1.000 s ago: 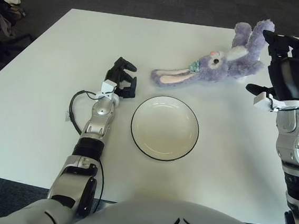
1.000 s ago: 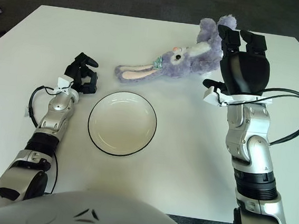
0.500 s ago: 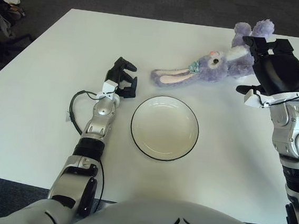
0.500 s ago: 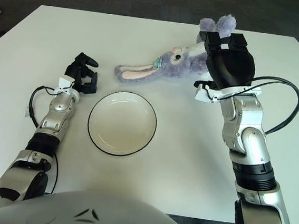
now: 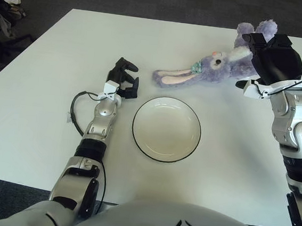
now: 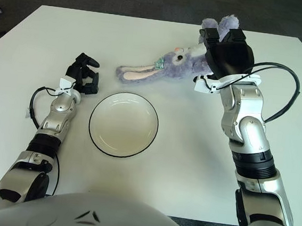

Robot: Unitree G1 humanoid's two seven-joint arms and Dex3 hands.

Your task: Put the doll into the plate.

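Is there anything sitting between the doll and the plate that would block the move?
Nothing visible. Bare table separates the doll from the plate. The right hand is over the doll's body; the left hand shows left of the plate.

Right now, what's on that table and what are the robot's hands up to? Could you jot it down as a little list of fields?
doll: purple plush rabbit, lying on its side at the table's far right, long ears stretched toward the left
plate: white with a dark rim, holds nothing, nearer the robot than the doll
right hand: over the doll's body, grasp not visible
left hand: idle, shows left of the plate, fingers curled
table: white
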